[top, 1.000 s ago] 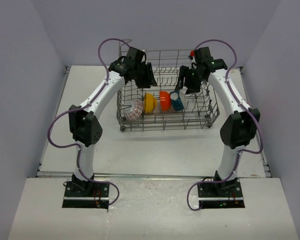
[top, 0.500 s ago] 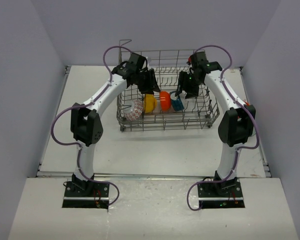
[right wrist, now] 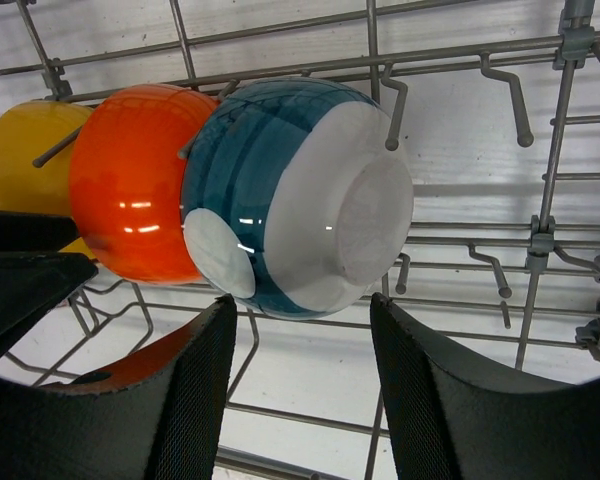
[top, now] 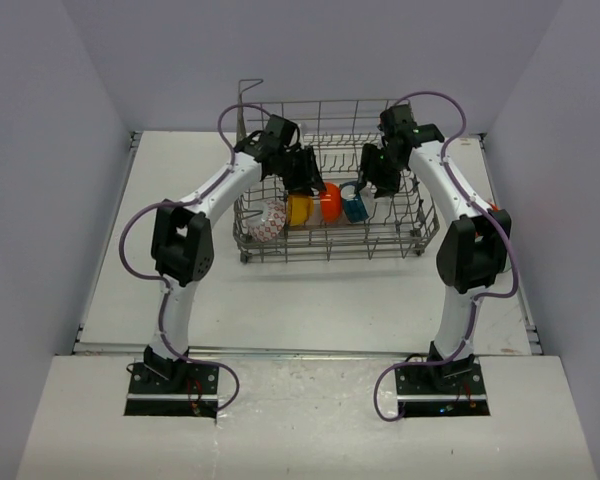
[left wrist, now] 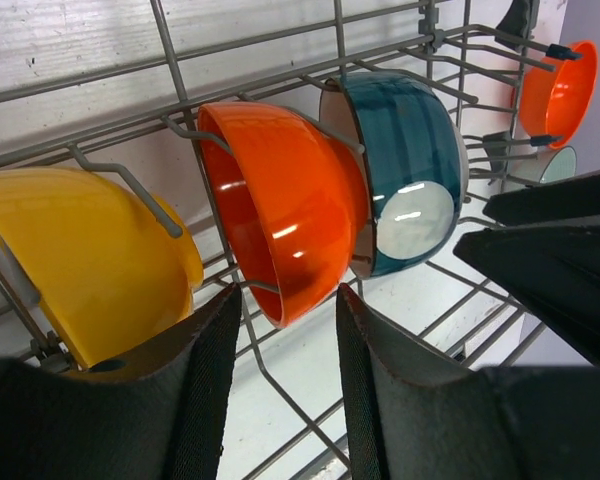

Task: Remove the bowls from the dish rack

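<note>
The grey wire dish rack (top: 325, 247) holds a row of bowls on edge: white with red pattern (top: 267, 221), yellow (top: 298, 209), orange (top: 329, 201), teal (top: 356, 207). My left gripper (top: 307, 180) reaches into the rack from the left. In its wrist view the left gripper (left wrist: 288, 300) is open, and the orange bowl's (left wrist: 280, 195) lower rim sits just between the fingertips. The right gripper (right wrist: 300, 305) is open just below the teal bowl (right wrist: 290, 200), not touching it. A second orange bowl (left wrist: 562, 90) and a pale bowl (left wrist: 557, 165) stand further along.
Upright tines and cross wires (right wrist: 540, 200) surround the bowls closely. The yellow bowl (left wrist: 80, 255) leans right beside the left finger. The two grippers are near each other inside the rack: the right one's black fingers (left wrist: 565, 260) show in the left wrist view. White table (top: 310, 300) lies in front.
Both grippers have dropped from above the rack's rim down among the bowls, the left moving right toward the orange bowl, the right toward the teal one. The right jaws narrowed slightly.
</note>
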